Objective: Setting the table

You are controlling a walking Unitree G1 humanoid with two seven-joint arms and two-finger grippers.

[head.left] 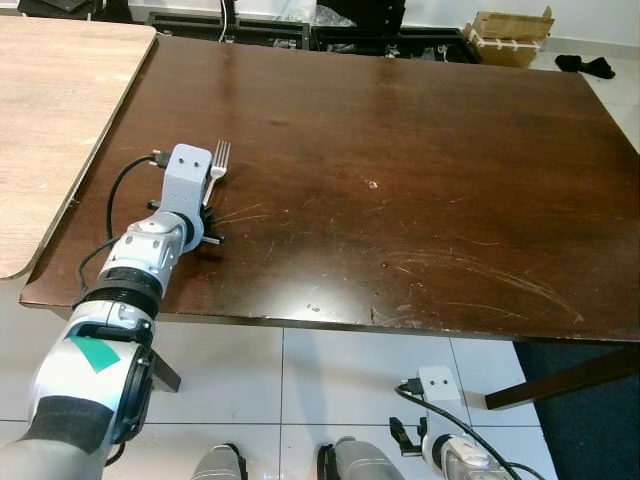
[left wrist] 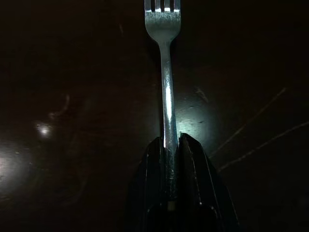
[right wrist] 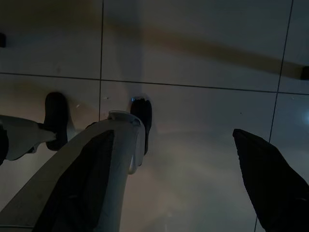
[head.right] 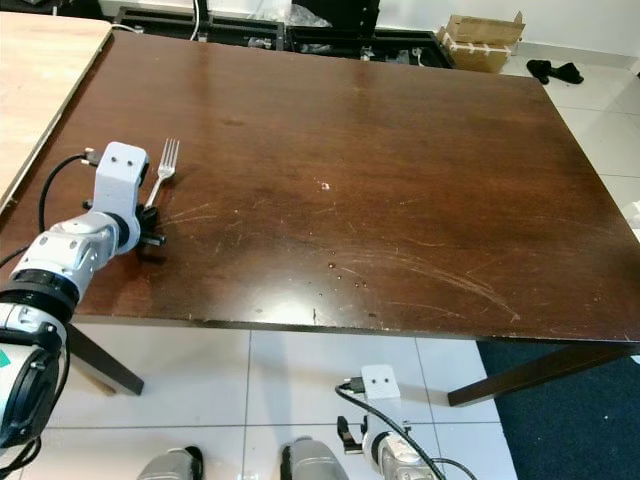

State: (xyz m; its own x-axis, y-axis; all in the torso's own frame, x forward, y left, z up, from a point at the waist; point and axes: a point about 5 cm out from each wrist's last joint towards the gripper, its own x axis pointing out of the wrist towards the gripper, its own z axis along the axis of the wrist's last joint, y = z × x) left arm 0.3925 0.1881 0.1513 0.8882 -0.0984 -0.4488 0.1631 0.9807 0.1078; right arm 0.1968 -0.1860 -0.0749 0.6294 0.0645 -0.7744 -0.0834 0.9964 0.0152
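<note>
A dark brown worktop spreads wide, scuffed with pale scratches toward its near right part. Most of its surface is bare, so there is open room to the right of the fork and beyond it. A lighter wooden table butts against the worktop's left edge. White floor tiles run under the near edge, and a cardboard box sits on the floor past the far right corner.

The left arm reaches over the near left corner of the worktop, and the left gripper is low over the wood there. Its jaws are clenched on the handle of a silver fork. The fork lies flat with its long axis running away from the robot, tines pointing toward the far edge, the handle end tucked between the jaws and the tines well clear ahead of them. It sits near the worktop's left edge, a little in from the near edge.

The right gripper hangs idle over the floor tiles, jaws spread apart.
</note>
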